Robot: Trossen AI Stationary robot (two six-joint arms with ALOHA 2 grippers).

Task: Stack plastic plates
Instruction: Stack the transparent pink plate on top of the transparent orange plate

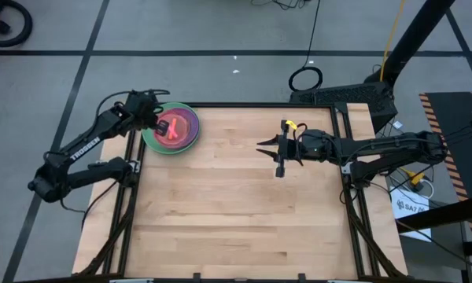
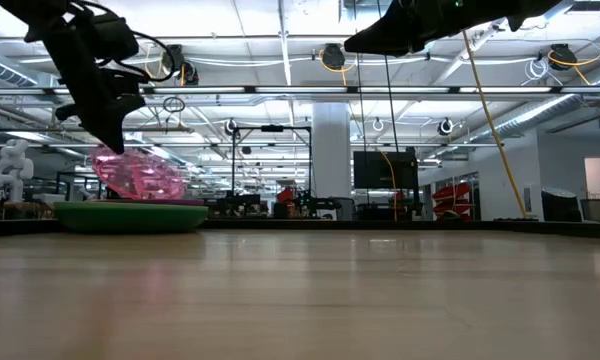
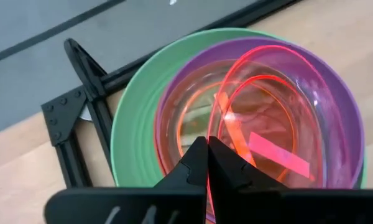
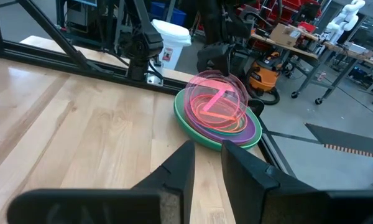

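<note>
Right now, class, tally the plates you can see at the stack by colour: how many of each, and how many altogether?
green plate: 1
purple plate: 1
translucent orange plate: 1
translucent pink plate: 1
Total showing: 4

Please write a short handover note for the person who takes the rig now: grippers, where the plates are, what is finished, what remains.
Left gripper: shut on the pink plate, holding it tilted over the stack at the table's far left corner.
Right gripper: raised over the table's middle right, jaws slightly apart, holding nothing.
Stack: light green plate at the bottom, purple plate on it, orange plate inside; any others cannot be told.
Done: no loose plates visible on the table.
Left: lay the pink plate flat, release.
</note>
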